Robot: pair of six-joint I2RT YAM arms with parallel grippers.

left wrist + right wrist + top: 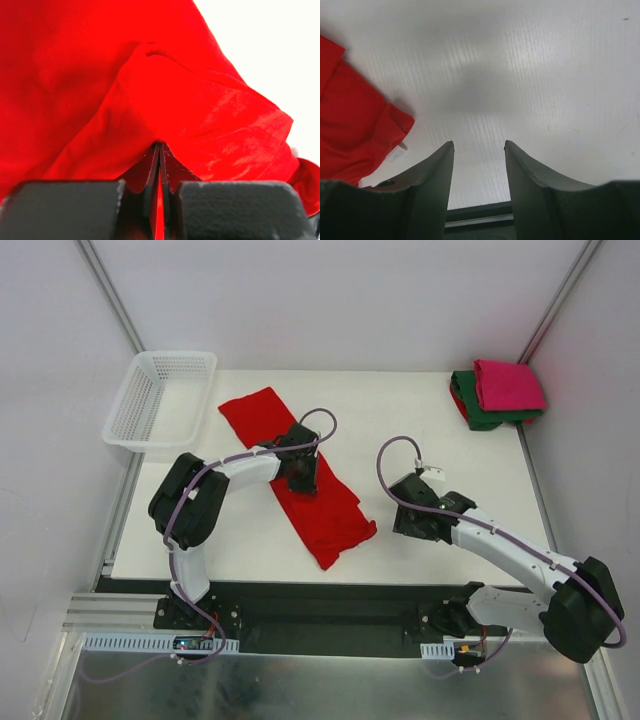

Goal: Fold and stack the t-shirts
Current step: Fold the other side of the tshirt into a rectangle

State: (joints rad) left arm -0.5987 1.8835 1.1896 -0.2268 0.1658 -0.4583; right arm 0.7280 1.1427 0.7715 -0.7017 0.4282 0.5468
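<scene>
The red t-shirt point(330, 520) is matt cloth, the table point(480, 460) smooth, faintly ribbed.

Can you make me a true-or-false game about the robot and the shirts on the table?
1. The left fingers pinch the red t-shirt. True.
2. The right fingers hold the red t-shirt too. False: they are open over bare table.
3. The pink t-shirt lies on the green t-shirt. True.
4. The red t-shirt is inside the white basket. False: it lies on the table, apart from the basket.
</scene>
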